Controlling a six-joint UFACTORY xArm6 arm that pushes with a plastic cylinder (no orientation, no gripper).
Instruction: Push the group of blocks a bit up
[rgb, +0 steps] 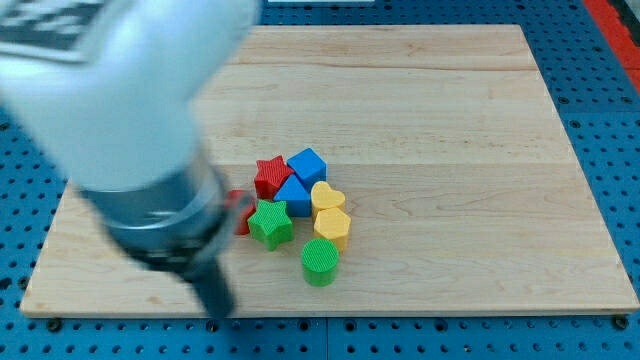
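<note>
A tight group of blocks lies a little below the middle of the wooden board (450, 150): a red star (270, 177), a blue cube (307, 163), a blue triangle-like block (293, 196), a yellow heart (327, 195), a yellow hexagon (333, 227), a green star (270, 222) and a green cylinder (320, 261). Another red block (241, 213) sits at the group's left, partly hidden by the arm. My tip (218, 313) is blurred, near the board's bottom edge, below and to the left of the green star and apart from the blocks.
The blurred white and grey arm body (130, 110) fills the view's upper left and hides that part of the board. A blue perforated table (610, 120) surrounds the board.
</note>
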